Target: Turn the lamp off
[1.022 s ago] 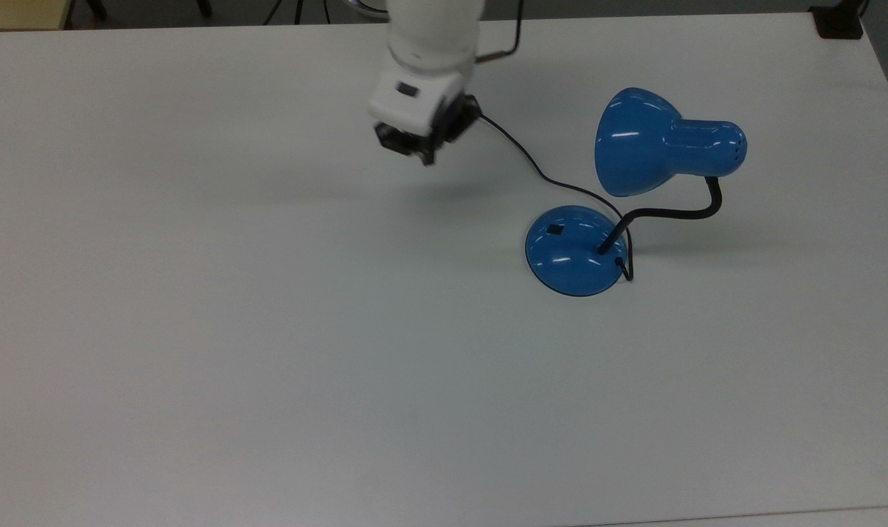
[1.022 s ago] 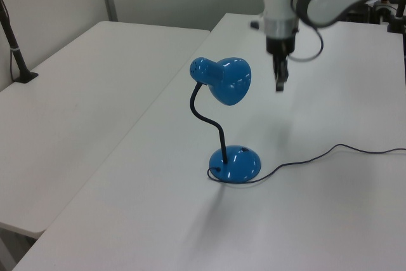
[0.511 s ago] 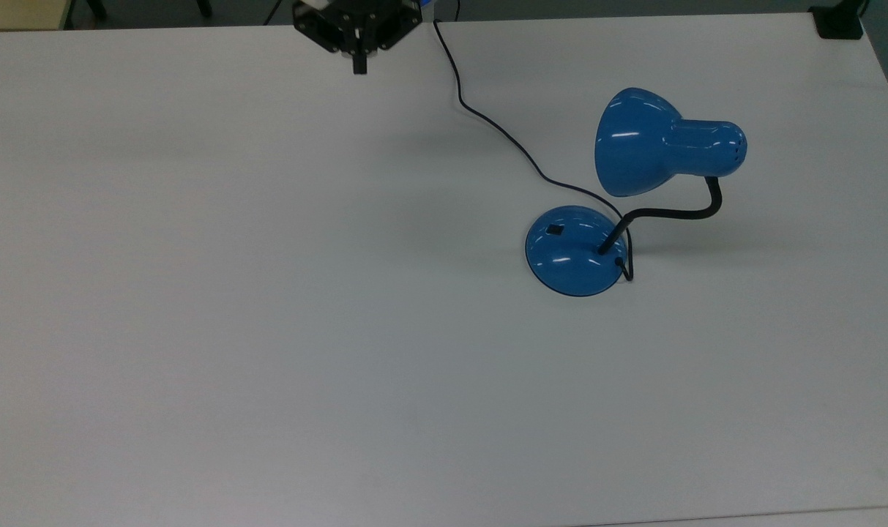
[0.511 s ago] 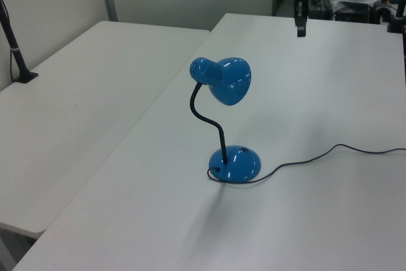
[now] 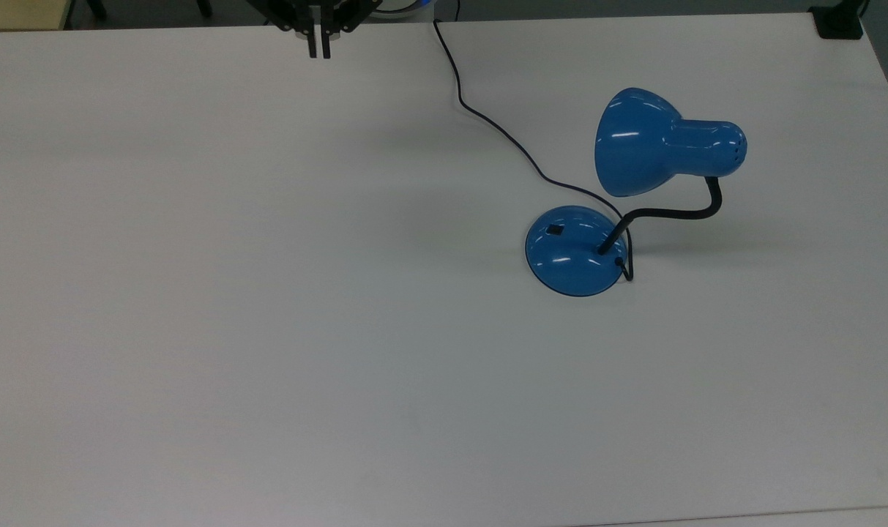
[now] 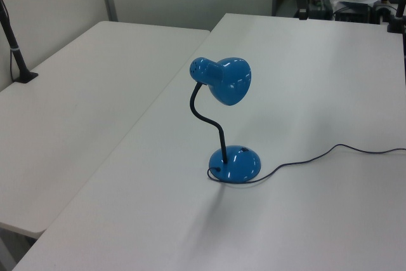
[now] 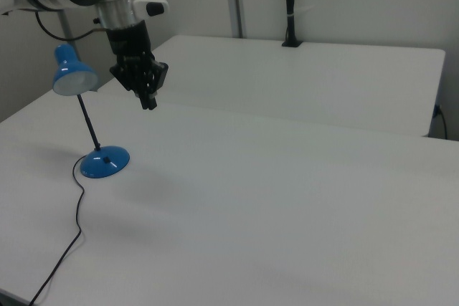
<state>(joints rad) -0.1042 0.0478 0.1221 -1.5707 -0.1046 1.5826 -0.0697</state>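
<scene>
The lamp stands on the white table, with its glossy blue shade on a bent black neck over the round blue base. A small black switch sits on the base's dome. The black cord runs from the base to the top view's upper edge. My gripper hangs high at the table's far edge, well to the top view's left of the lamp, shut with nothing in it. In the right view the gripper hovers above the table to the right of the lamp's shade and base.
A second white table adjoins on the left view's left, with a black clamped post. A black clamp sits at the top view's upper right corner. The cord trails across the table.
The arm has lifted and drawn back from near the lamp to the top view's upper left edge. The lamp and its cord have stayed where they were.
</scene>
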